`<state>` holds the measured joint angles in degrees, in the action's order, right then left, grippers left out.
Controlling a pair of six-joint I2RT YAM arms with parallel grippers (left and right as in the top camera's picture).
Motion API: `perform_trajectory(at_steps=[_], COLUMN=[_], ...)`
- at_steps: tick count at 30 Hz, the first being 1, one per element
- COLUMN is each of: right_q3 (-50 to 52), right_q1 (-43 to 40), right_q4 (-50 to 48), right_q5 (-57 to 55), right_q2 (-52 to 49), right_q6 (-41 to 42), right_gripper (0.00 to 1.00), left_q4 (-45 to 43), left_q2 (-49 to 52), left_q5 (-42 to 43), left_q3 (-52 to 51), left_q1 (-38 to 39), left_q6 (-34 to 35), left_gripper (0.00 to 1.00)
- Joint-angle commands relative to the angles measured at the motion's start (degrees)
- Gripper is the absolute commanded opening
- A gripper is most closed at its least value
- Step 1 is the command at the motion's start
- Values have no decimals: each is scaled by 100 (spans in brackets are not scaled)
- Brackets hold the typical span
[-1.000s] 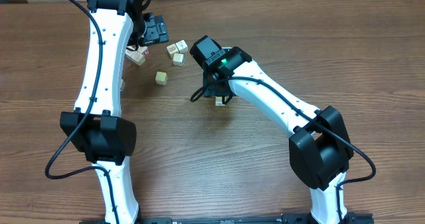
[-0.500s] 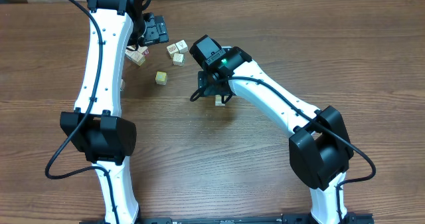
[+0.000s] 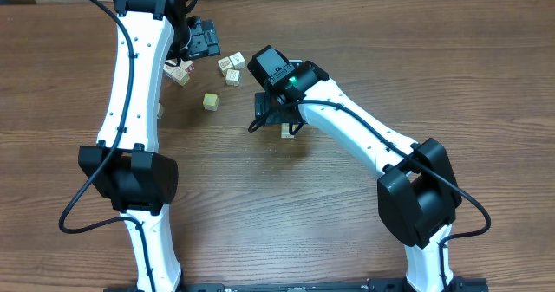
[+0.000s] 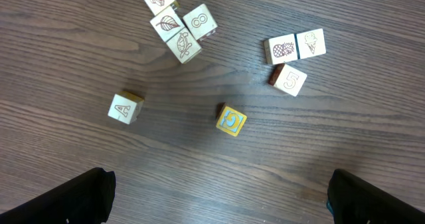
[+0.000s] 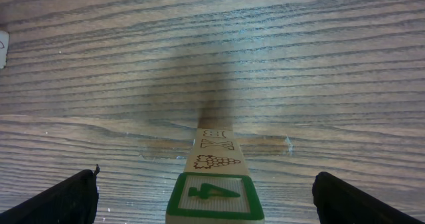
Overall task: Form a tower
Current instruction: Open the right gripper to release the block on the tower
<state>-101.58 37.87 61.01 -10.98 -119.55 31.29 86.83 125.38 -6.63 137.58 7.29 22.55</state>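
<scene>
Both arms outstretched; left gripper (image 4: 219, 197) and right gripper (image 5: 206, 196) spread wide.

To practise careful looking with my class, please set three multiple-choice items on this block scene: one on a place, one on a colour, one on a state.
1. Where does the tower stand?
A) between the fingers of the right hand
B) inside a bowl
C) on a shelf

2. What colour frames the tower's top cube?
A) red
B) green
C) blue

3. How is the right hand?
A) shut on the tower
B) open, clear of the tower
C) shut and empty

Answers:
1 A, the right wrist view shows it midway between both fingers.
2 B, a green border rings its top face.
3 B, bare table shows on either side of the tower.
</scene>
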Motion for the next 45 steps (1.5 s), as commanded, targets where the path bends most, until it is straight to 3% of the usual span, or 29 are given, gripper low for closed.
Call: perform_trajectory(at_steps=[1,31,38,45], right_q3=[31,39,42,299], right_q1=[-33,-33,-68,-153], right_q4=[-35,37,101,-37], right_q5=[-96,-98,-98,-87], right_q2=[-11,-11,-13,-13], right_q6=[13,15,22,48], right_gripper=[100,100,84,78], left_q4=[-9,-9,-9,-9], left_q2=[-79,-79,-79,-79], left_q5=[26,26,26,26], left_q3=[90,90,90,90], left_q1=[24,24,24,24], left_q6=[79,79,79,79], left_gripper=[100,100,100,99])
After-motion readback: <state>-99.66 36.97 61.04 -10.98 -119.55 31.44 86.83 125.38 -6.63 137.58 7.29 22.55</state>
